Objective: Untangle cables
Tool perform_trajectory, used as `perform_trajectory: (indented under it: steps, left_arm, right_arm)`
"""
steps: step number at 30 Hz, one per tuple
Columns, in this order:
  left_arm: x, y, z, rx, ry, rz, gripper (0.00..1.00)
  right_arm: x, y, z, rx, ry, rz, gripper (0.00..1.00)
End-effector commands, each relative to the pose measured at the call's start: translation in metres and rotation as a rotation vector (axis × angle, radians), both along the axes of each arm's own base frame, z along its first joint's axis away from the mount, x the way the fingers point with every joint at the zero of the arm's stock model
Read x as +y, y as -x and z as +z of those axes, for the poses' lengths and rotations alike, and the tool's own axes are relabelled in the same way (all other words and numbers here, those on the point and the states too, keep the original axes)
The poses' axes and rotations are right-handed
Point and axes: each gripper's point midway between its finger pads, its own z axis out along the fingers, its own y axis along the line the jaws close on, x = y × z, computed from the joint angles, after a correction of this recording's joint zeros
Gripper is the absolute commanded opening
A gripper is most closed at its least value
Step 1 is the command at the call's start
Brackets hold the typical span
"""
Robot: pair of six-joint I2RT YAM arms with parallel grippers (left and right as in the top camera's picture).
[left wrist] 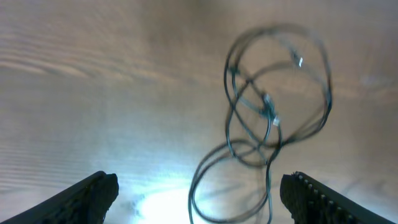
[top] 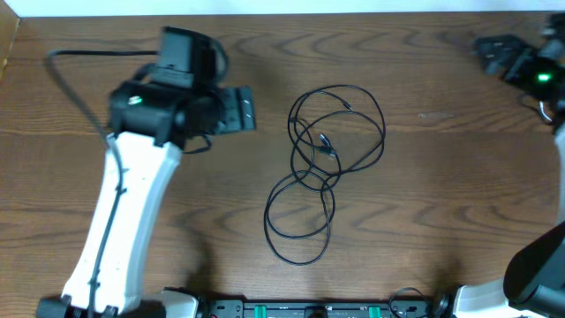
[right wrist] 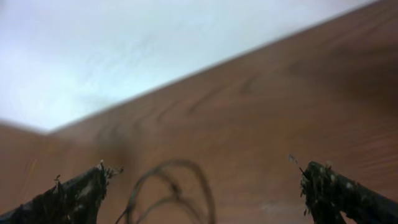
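Claws gape open: left claw (left wrist: 198, 183) tilted down over tabletop (top: 424, 194), right claw (right wrist: 205, 171) well apart.
Tangled cables (top: 311, 173) lie ahead of left claw, untouched.

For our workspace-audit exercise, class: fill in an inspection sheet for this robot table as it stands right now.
Surface: wooden table, brown grain.
Job's things: thin black cords in overlapping loops mid-table, small plugs within the tangle; neither hand touches them.
Clutter: nothing seen.
Hands: left hand open, left of the tangle and apart from it; right hand open, at the far right corner.
Cables: thick black arm cable by the left arm.
Surroundings: pale strip beyond the far edge.
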Motion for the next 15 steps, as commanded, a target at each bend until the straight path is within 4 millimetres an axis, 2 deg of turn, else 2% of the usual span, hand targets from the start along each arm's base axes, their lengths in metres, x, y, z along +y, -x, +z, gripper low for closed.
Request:
perform_trajectory:
  steps: [1,8,15]
  left_arm:
    - [-0.022,0.006,-0.029,0.084,-0.014,-0.083,0.86]
    - [-0.070,0.011,-0.075,0.173,-0.015,-0.208,0.83]
    - [-0.117,0.005,-0.105,0.185,0.017,-0.307,0.79]
  right_arm:
    - [0.017,-0.002,-0.011,0.035,0.026,0.031,0.99]
    - [0.029,0.005,-0.028,0.116,0.061,0.028,0.99]
    - [0.033,0.023,-0.047,0.190,0.124,0.092,0.87]
